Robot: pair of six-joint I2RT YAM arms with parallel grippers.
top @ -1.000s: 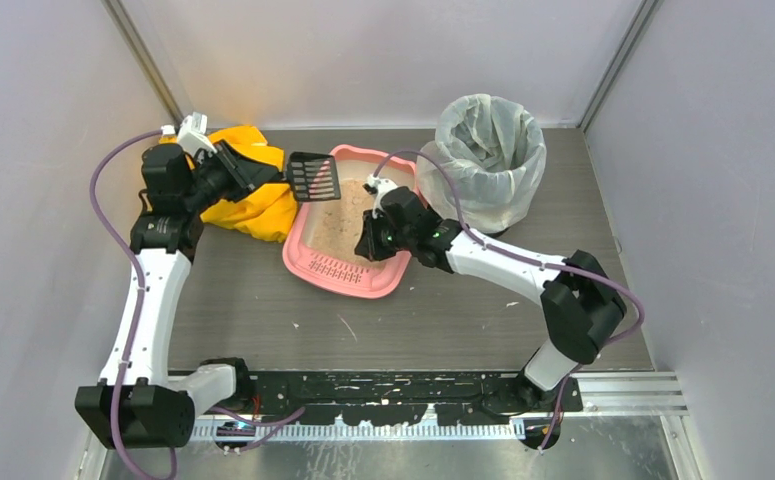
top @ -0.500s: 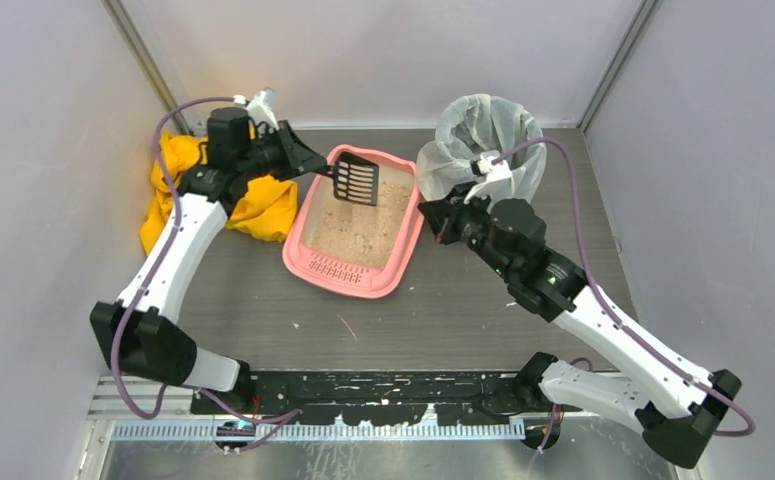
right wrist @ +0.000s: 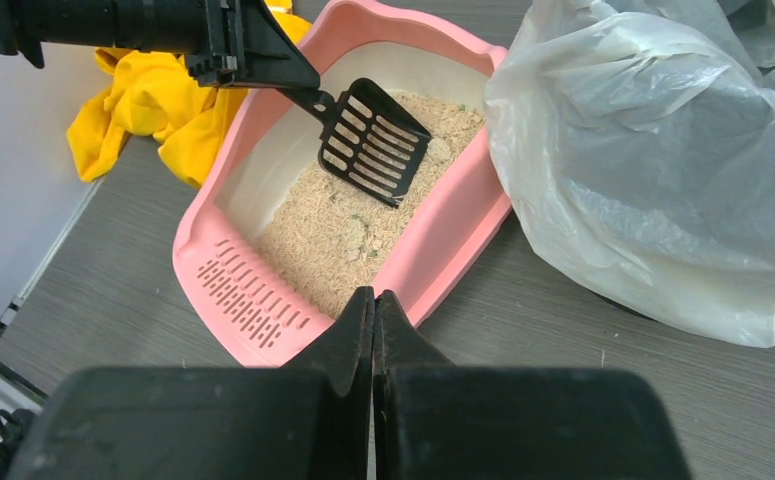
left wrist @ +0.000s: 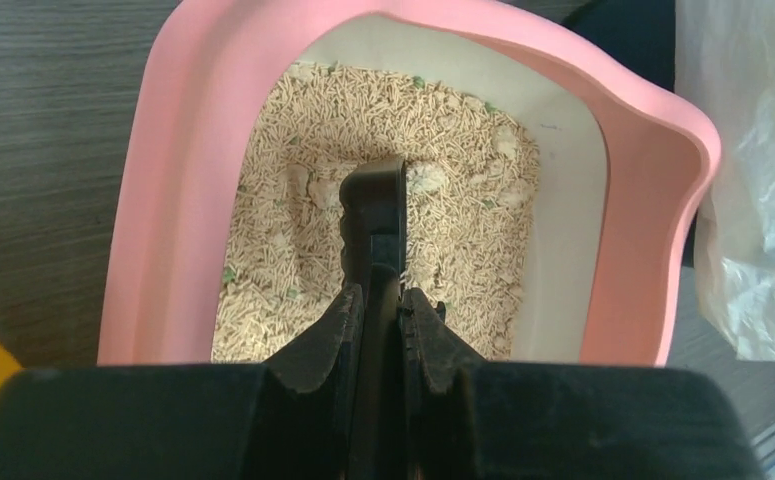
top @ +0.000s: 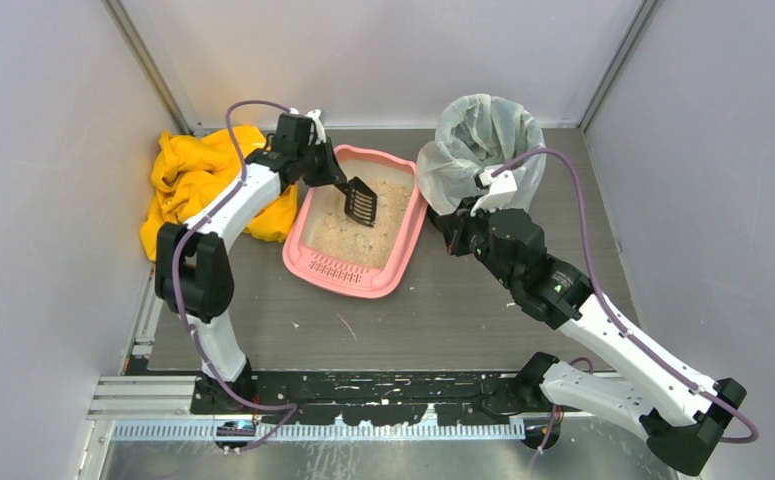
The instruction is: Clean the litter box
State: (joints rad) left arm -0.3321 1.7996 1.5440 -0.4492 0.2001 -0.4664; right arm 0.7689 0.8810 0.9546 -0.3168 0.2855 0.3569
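Observation:
The pink litter box (top: 341, 270) lies mid-table with beige litter (top: 343, 235) inside, its slotted lip toward me. My left gripper (top: 331, 176) hangs over the box's far end, shut on the handle of a black slotted scoop (top: 361, 203). The scoop's blade tilts down, its tip at the litter surface near the middle of the box (right wrist: 373, 140). In the left wrist view the scoop (left wrist: 375, 215) shows edge-on between my left gripper's (left wrist: 381, 295) fingers, above the litter (left wrist: 293, 260). My right gripper (top: 455, 225) is shut and empty, over the table right of the box; the box rim (right wrist: 248, 290) lies ahead of my right gripper (right wrist: 373, 297).
A round bin with a clear plastic liner (top: 483, 150) stands at the back right, close to the box and my right wrist; the liner (right wrist: 653, 170) bulges toward the box. A crumpled yellow cloth (top: 198, 180) lies at the back left. Grey walls enclose the table.
My left arm swung right over the box's far end and tipped the scoop down to the litter. My right gripper pulled out of the box to the right, beside the bin.

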